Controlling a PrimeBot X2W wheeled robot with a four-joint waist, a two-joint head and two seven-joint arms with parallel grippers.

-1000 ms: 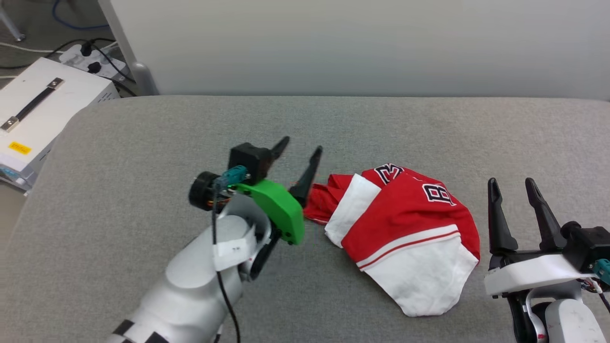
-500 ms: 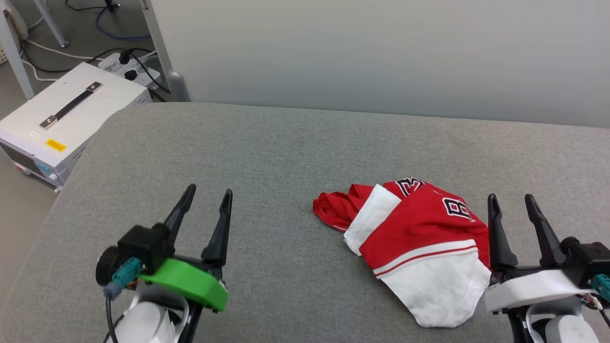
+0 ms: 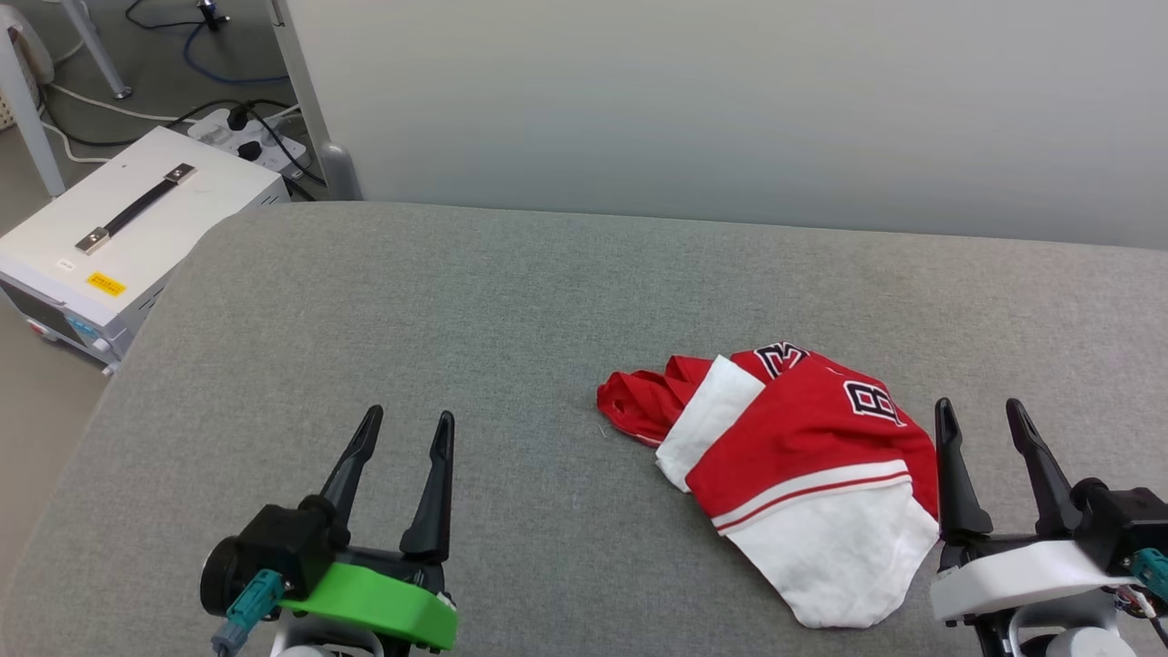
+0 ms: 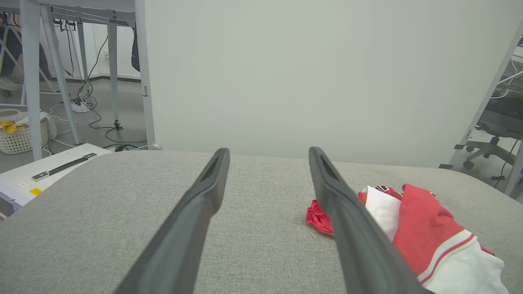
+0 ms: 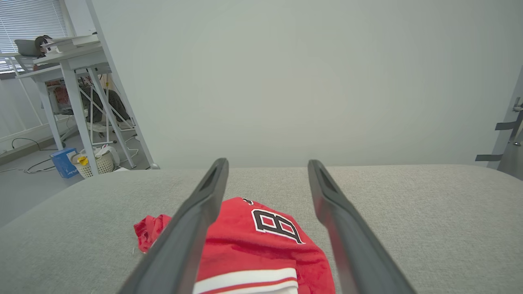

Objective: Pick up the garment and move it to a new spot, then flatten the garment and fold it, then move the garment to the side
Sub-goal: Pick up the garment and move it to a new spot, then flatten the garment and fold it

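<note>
Your garment (image 3: pixel 803 474) lies in a crumpled heap on the grey tabletop (image 3: pixel 511 301), right of centre in the head view. Its long axis runs from the bunched red end at ten o'clock to the white sleeve at five o'clock, with the lettering facing up near the far edge.

Your right claw (image 3: pixel 978 404) is the nearer one. It stands just beside the heap's right edge, so the cloth lies at nine o'clock from it; whether its inner finger touches the fabric you cannot tell. Its jaws are spread wide and carry nothing.

Your left claw (image 3: pixel 410 414) is well apart from the heap, which lies at three o'clock from it, and it is likewise spread wide and empty.

I judge that the pick-up is not yet begun. The right arm has the shorter reach, and the red end faces the left.
</note>
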